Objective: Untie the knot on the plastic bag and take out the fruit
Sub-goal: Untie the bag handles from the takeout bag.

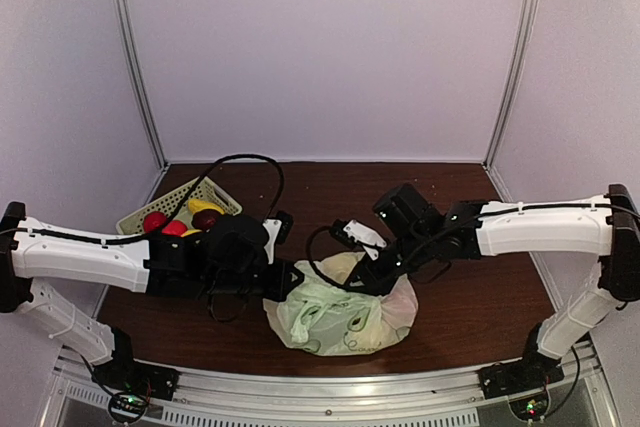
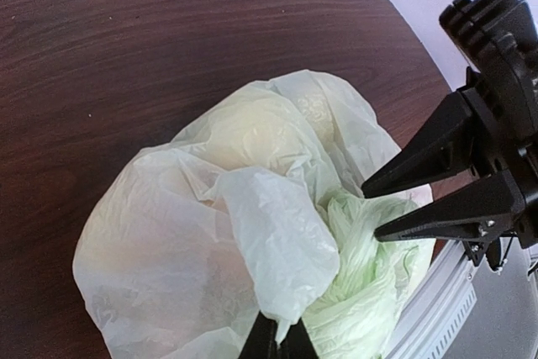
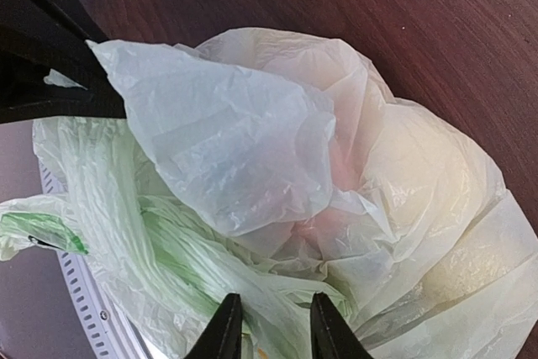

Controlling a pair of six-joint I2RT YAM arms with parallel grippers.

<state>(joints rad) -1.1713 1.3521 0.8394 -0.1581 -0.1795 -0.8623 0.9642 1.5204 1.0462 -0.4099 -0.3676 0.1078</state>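
The plastic bag (image 1: pixel 345 312) lies near the front edge of the table (image 1: pixel 450 207), just beside the metal rail (image 1: pixel 330 387). Bare brown wood stretches behind it to the pale back wall. The left gripper (image 2: pixel 277 340) pinches a bag flap tight. The right gripper (image 3: pixel 273 329) stands narrow astride bunched plastic; whether it clamps cannot be told. A basket (image 1: pixel 165 202) fills the far left corner.

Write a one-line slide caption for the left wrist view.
Left gripper pinches a flap of the plastic bag on a dark table.
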